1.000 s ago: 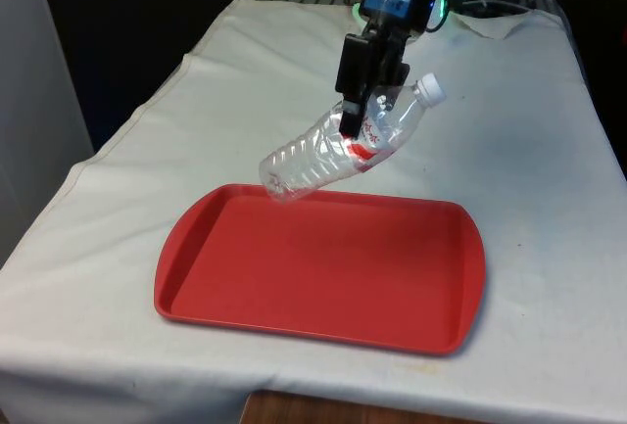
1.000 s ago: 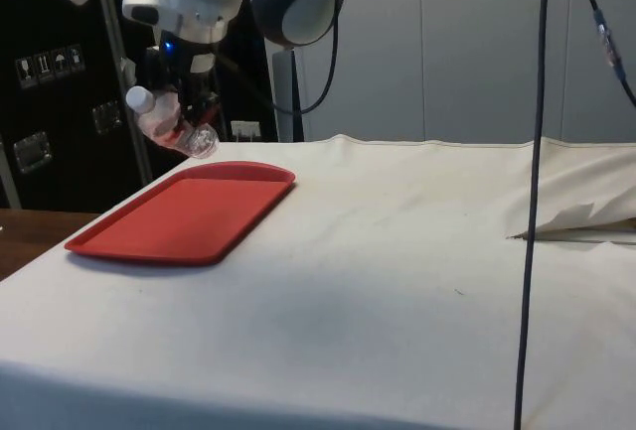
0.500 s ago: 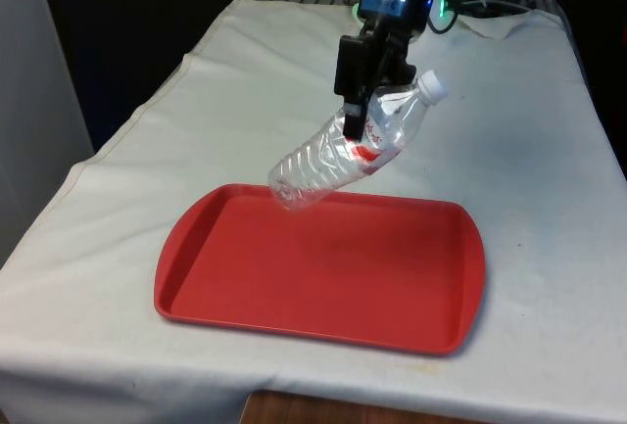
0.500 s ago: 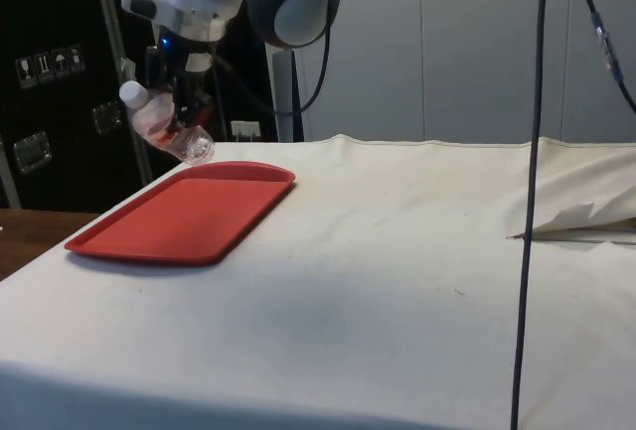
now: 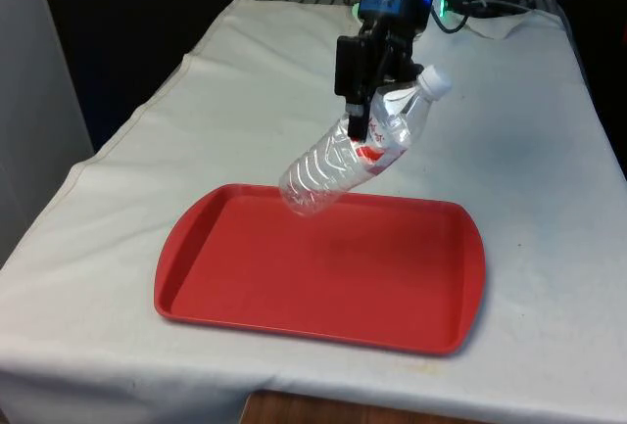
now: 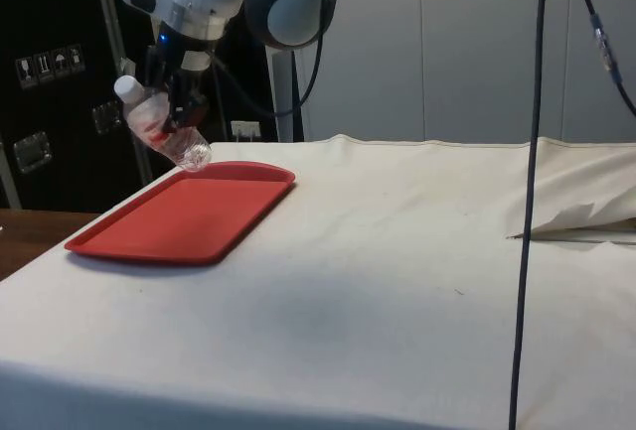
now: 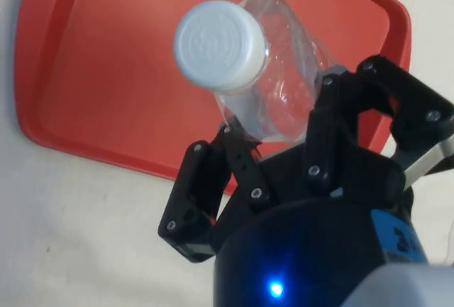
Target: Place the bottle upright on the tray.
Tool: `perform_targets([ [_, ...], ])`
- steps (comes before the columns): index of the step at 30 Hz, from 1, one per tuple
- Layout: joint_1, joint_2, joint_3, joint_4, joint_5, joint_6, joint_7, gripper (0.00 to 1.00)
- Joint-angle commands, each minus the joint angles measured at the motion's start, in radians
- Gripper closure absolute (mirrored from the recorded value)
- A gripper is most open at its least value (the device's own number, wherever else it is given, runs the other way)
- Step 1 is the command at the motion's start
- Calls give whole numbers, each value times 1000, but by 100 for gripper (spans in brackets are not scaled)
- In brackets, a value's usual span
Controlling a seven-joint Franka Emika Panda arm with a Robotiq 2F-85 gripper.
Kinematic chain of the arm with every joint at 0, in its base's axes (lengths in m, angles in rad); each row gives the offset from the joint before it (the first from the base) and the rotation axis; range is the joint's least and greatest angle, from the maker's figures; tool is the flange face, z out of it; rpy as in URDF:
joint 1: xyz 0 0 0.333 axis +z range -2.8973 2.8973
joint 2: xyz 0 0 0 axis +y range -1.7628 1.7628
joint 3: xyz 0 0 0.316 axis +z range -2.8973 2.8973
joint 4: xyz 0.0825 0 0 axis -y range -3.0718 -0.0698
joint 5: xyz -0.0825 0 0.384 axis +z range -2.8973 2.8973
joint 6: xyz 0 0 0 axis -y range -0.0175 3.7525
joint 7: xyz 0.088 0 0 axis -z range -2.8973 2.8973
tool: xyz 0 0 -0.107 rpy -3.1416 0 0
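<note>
The claw [image 5: 364, 111] hangs in the upper middle of the front view, its black fingers [image 5: 349, 71] pinched on the upper part of a clear plastic bottle [image 5: 348, 155]. The bottle is in the air and tilted, white cap [image 5: 434, 81] up toward the front view's right, base down toward the left, just over the far rim of the red tray [image 5: 245, 292]. The tray lies flat on the white-clothed worktop [image 5: 147, 160] in the lower middle. In the side view the bottle [image 6: 164, 132] hangs at upper left above the tray's far end [image 6: 253, 174]; its base seems clear of the tray, though that's hard to judge. From the wrist, the cap [image 7: 220, 45] sticks out beyond the fingers [image 7: 213, 186].
</note>
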State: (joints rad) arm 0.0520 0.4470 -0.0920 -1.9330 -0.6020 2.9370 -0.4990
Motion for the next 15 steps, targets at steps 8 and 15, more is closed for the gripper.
perform_targets([
  [8, -9, 2, 13, -12, 61, 40, 7, 83],
  [15, -9, 4, 16, -17, 103, 61, 18, 83],
])
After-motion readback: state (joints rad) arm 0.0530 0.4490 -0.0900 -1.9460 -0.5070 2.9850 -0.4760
